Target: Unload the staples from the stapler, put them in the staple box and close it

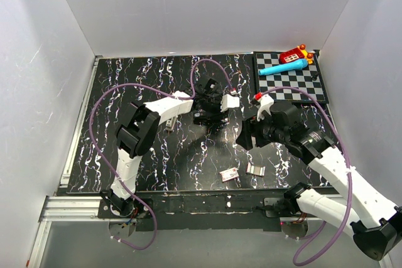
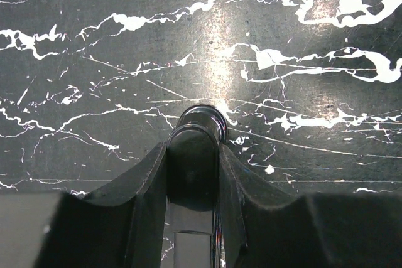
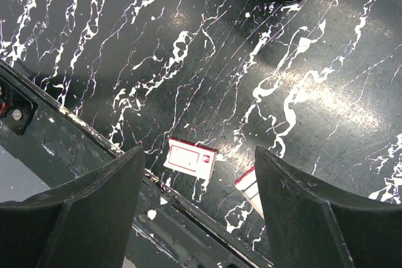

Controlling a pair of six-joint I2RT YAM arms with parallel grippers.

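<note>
Top view: left arm [image 1: 169, 106] reaches over mid-desk. The stapler [image 1: 208, 118] sits under its tip as a dark shape. The grip is unreadable from above.

Left wrist view resolves it: left fingers [image 2: 147, 180] pinch the stapler's rounded, glossy end, one pressed on each flank. Whether the stapler touches the desk [image 2: 94, 61] I cannot tell.

Right of centre, the right arm [image 1: 326, 161] bends toward the front edge. The right wrist view shows the right fingers [image 3: 88, 205]: spread wide, nothing between them. Below them lie a small white red-edged box [image 3: 190, 157] and a second box [image 3: 250, 186], just beside it.

Far right corner, top view only: checkered board [image 1: 314, 83] carrying a red toy [image 1: 292, 54] and a blue tube [image 1: 282, 66].

Desk: black with white marble veining and glare patches. White walls [image 1: 207, 4] enclose three sides.
</note>
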